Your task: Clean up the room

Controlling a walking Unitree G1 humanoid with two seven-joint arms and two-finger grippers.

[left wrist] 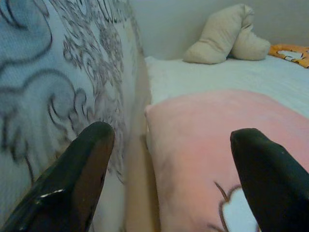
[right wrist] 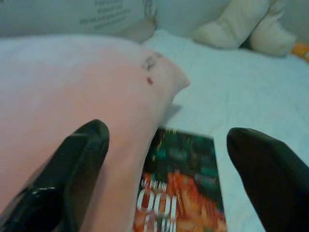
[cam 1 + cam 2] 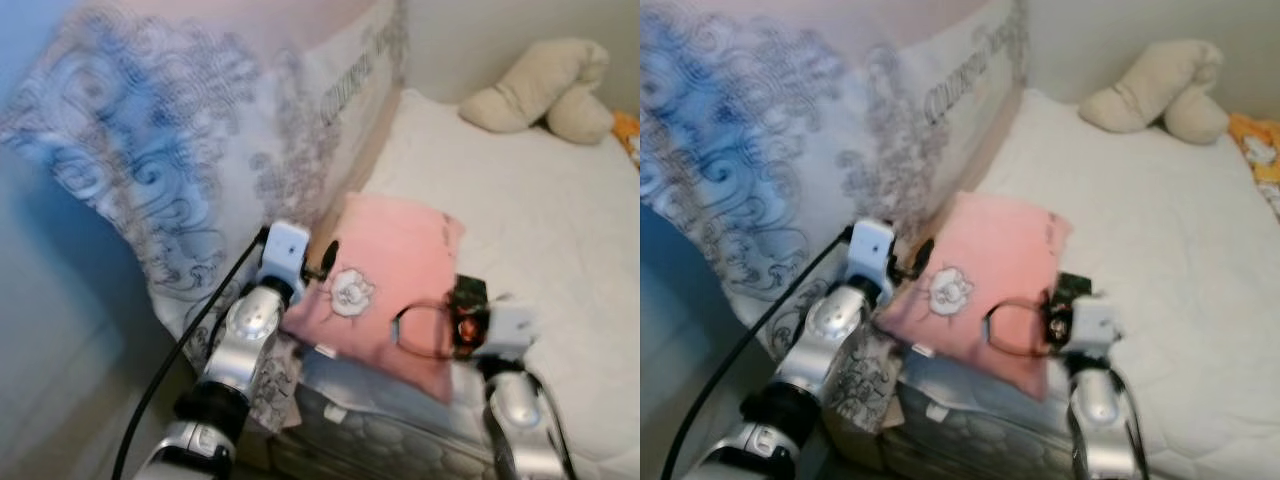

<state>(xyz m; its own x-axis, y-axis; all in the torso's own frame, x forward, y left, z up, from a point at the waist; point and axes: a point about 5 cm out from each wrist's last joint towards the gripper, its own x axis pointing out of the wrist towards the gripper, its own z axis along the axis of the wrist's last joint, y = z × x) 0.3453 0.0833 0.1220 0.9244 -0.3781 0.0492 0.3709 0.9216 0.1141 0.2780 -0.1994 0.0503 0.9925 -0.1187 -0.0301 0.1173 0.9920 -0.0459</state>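
While we lean over the bed, the pink pillow [image 3: 395, 285] lies in the lower middle of the head views, on the near edge of the white mattress [image 3: 540, 210], with a white flower patch on its cover and a thin dark cord looped over its lower right part. Our left hand [image 1: 169, 174] sits at the pillow's left edge, fingers apart, one black finger [image 1: 72, 174] against the patterned bedding and the other over the pink cover. Our right hand [image 2: 166, 179] is at the pillow's right side, fingers also apart; one finger hovers over the pink fabric, and between the two we see a dark, red-printed booklet [image 2: 186, 188] flat on the sheet, partly tucked under the pillow's edge. Left of the pillow, a large grey-white duvet with swirl print [image 3: 160, 150] rises across the upper left of the frame. At the upper right, near the wall, rests a beige cushion [image 3: 545, 90], and beside it at the right border an orange item [image 3: 1260, 145], too cut off for us to identify.
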